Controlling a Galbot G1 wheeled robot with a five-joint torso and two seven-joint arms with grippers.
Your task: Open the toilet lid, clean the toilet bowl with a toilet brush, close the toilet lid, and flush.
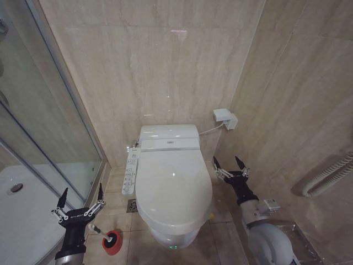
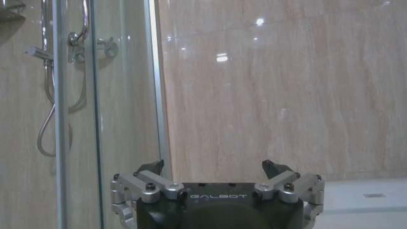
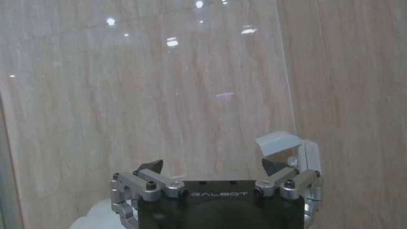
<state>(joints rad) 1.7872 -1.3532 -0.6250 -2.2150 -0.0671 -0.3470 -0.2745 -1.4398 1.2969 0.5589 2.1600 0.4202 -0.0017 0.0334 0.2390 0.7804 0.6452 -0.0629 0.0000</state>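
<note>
The toilet lid (image 1: pixel 172 185) is a glossy white oval lying flat and shut, so the toilet bowl beneath it is hidden. The toilet brush (image 1: pixel 100 231) lies with its thin white handle slanting into a small red cup holder (image 1: pixel 112 242) on the floor left of the toilet. My left gripper (image 1: pixel 81 194) is open just above and left of the brush, fingers pointing up; it also shows open in the left wrist view (image 2: pixel 215 167). My right gripper (image 1: pixel 230 163) is open beside the toilet's right side, also seen in the right wrist view (image 3: pixel 214 166).
A glass shower enclosure (image 1: pixel 49 132) with a white tray (image 1: pixel 22 215) stands on the left. The bidet control panel (image 1: pixel 130 171) runs along the toilet's left side. A white wall box (image 1: pixel 225 117) sits behind right. A floor drain (image 1: pixel 131 205) lies left of the toilet. Tiled walls close in.
</note>
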